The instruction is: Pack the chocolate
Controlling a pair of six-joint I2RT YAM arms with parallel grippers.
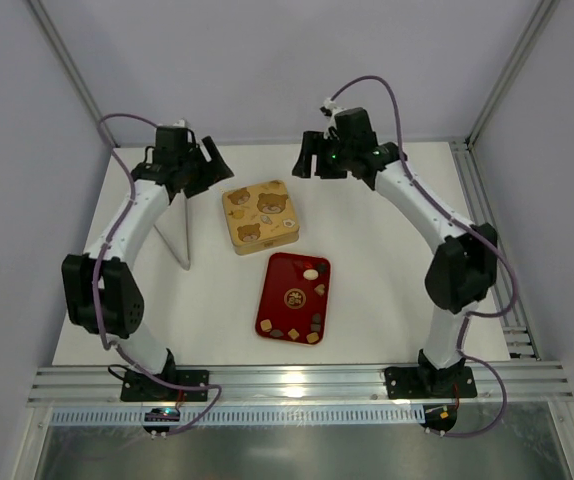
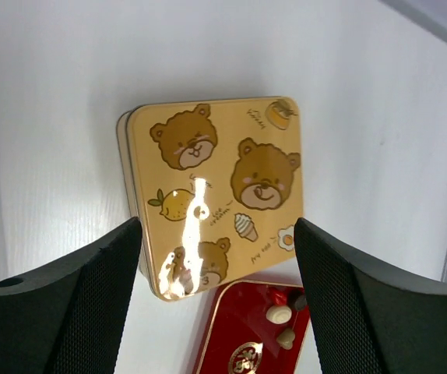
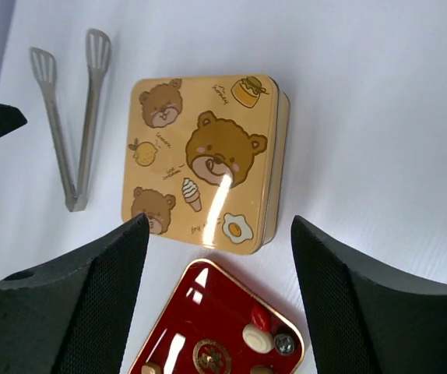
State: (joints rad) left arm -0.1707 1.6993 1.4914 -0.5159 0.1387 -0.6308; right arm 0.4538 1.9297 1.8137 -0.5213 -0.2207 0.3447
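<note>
The chocolate lies as several small pieces on a red tray [image 1: 289, 285]: a cream oval [image 1: 311, 273] and a tan piece [image 1: 320, 289] at its far end, and darker pieces [image 1: 294, 332] at its near end. The left wrist view shows the cream piece [image 2: 278, 314], and so does the right wrist view [image 3: 257, 337]. Behind the tray sits a gold square box [image 1: 260, 217] with its bear-printed lid on. My left gripper [image 1: 202, 165] hovers open at the box's far left, my right gripper [image 1: 312, 155] open at its far right. Neither holds anything.
Metal tongs [image 1: 177, 235] lie on the white table left of the box, also seen in the right wrist view as tongs [image 3: 72, 117]. Grey walls and aluminium rails enclose the table [image 1: 397, 290].
</note>
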